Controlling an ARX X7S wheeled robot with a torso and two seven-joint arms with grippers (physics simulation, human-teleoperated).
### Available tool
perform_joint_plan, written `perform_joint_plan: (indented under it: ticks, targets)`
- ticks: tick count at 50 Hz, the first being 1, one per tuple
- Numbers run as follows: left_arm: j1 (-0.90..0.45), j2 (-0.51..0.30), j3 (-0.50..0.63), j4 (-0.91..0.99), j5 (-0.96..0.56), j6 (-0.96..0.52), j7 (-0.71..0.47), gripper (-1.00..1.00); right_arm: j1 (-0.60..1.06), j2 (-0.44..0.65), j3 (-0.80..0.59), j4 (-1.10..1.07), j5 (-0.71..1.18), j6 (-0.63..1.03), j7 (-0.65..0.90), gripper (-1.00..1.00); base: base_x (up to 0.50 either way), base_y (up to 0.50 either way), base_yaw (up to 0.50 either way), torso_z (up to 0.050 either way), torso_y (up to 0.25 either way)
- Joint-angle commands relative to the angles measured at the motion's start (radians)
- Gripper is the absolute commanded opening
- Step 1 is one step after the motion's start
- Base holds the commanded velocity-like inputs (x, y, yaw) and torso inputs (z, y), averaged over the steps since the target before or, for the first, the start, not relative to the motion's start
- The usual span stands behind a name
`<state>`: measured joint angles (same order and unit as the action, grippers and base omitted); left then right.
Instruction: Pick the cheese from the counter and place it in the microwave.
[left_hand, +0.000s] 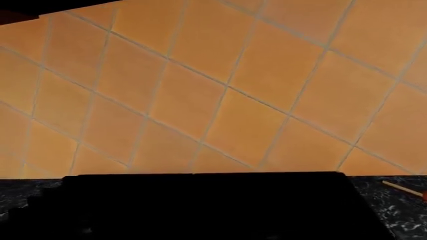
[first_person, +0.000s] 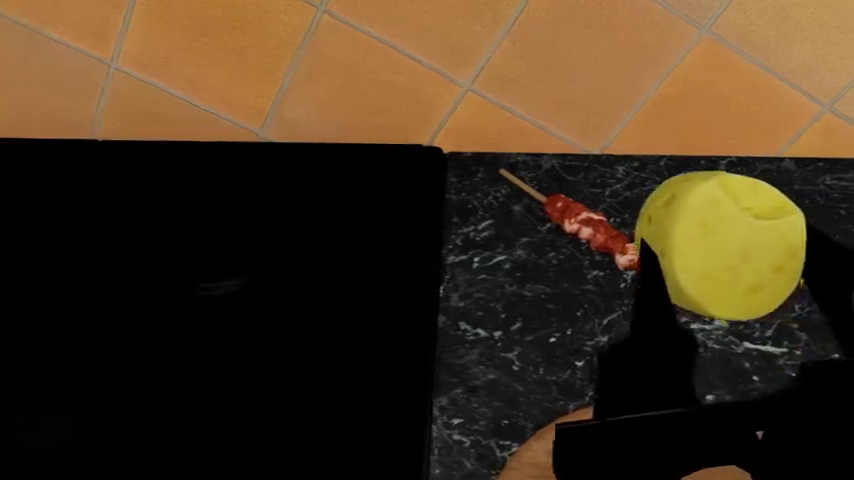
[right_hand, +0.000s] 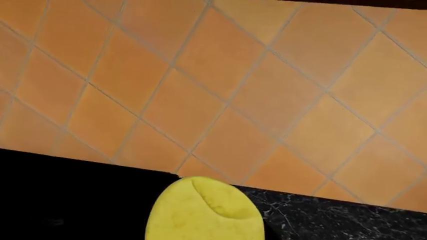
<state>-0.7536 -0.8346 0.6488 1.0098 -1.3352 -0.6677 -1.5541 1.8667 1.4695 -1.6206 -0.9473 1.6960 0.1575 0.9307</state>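
While the cheese (first_person: 725, 243) sits clamped in the right gripper (first_person: 727, 300) above the counter (first_person: 521, 300), the left gripper's state cannot be told.

Right tool (first_person: 727, 300) fingers mostly out of frame, wooden board (first_person: 541, 455) largely hidden.

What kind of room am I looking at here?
Most likely a kitchen, in a simulator's render. A black marble-look counter runs beside a matte-black stove top, backed by an orange tiled wall, with cheese and a meat skewer on hand.
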Motion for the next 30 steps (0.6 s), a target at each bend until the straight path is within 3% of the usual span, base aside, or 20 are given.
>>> perform_joint_plan:
  ticks: [1,30]
  targets:
    - [0.014,0.014,-0.026,0.003,-0.022,0.031,0.05,1.0,-0.033,-0.04,0.025,-0.04,-0.109,-0.039,-0.009,-1.0,0.01,0.3,0.0,0.0,0.0]
    - [0.01,0.011,-0.028,0.004,-0.026,0.034,0.054,1.0,-0.094,-0.104,0.008,-0.013,-0.141,-0.088,-0.009,-1.0,0.01,0.33,0.0,0.0,0.0]
